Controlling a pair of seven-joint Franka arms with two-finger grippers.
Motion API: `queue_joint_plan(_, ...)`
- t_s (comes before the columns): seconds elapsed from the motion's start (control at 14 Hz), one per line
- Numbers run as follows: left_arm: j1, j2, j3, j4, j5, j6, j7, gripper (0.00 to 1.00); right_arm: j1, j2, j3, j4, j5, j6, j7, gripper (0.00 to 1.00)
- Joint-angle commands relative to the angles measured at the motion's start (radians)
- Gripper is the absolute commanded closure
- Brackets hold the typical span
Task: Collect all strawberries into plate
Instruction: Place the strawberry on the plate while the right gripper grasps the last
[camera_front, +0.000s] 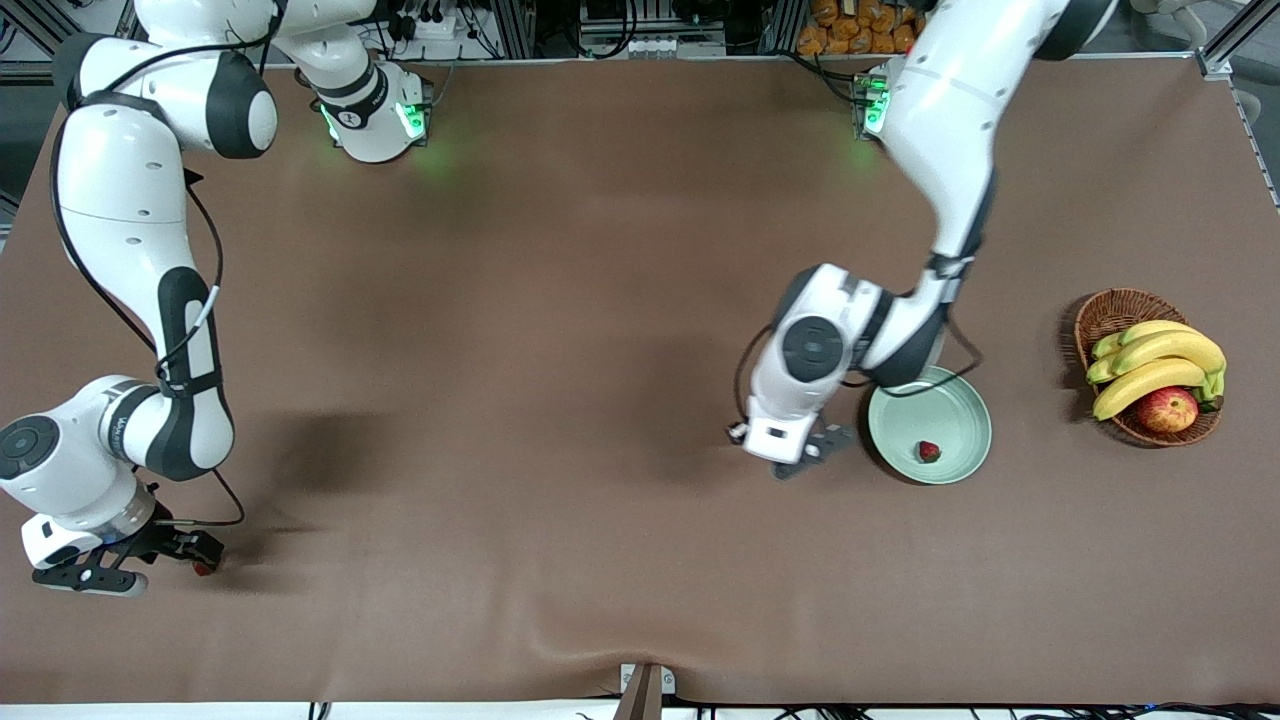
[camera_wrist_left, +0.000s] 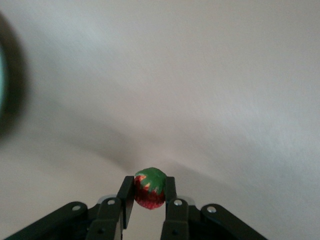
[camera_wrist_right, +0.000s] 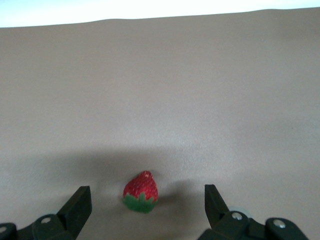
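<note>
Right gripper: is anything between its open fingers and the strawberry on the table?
Nothing visible. The right gripper is open, its fingers flanking the strawberry on bare table. Nothing lies between them.

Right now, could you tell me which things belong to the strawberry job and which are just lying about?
Job:
- plate
- strawberry on plate
- strawberry in shut left gripper
- strawberry between open right gripper's fingers

Lying about:
- basket
- bananas
- apple

My brown-covered table (camera_front: 600, 300) under even light; metal framing (camera_front: 520, 25) and cables (camera_front: 620, 20) line its edge by my bases.
</note>
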Motion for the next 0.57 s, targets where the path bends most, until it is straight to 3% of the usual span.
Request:
queue_joint_plan(0.0, 0.109, -0.092, -0.012, -0.026, 0.022, -0.102, 0.185, 1.00, -0.017, 0.028, 0.023, 0.015, 0.013, 0.054, -0.001, 0.00)
queue_joint_plan(0.5, 0.336, -0.114, -0.014, -0.063, 0.018, -0.215, 0.664, 1.00, -0.020, 0.033, 0.043, 0.008, 0.016, 0.056, 0.009, 0.00)
